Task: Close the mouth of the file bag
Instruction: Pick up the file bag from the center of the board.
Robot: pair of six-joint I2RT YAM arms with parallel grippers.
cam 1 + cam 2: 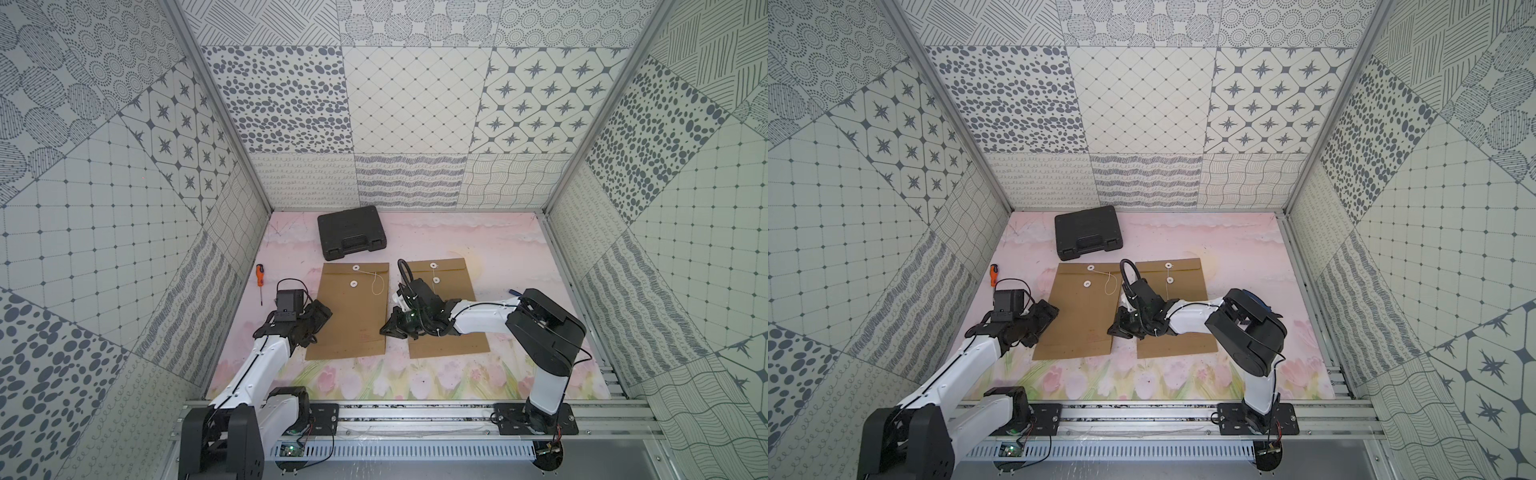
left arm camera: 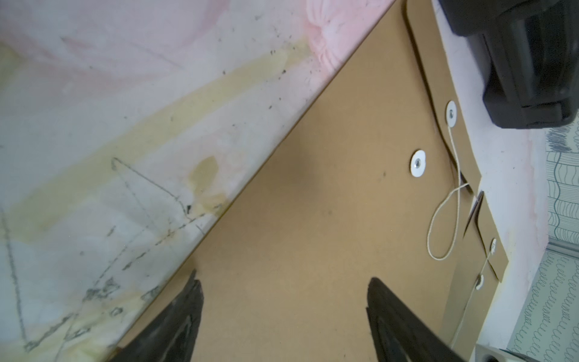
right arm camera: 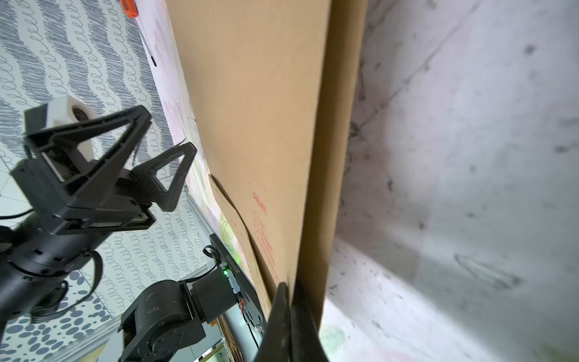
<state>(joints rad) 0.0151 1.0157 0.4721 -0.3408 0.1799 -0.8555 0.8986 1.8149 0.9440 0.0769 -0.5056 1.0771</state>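
Pink floral matting [image 1: 519, 257] covers the floor of our patterned booth, and on it lies the flat brown kraft-paper file bag [image 1: 353, 316], just beside a second brown file bag [image 1: 461, 278] on its right. Our right gripper [image 3: 286, 288] is pinched shut on the first bag's right edge, near its bottom corner; our left gripper [image 2: 283, 282] hovers over its left side with jaws spread wide. Its white string [image 1: 377, 284] trails loose from the upper white disc [image 1: 356, 268]
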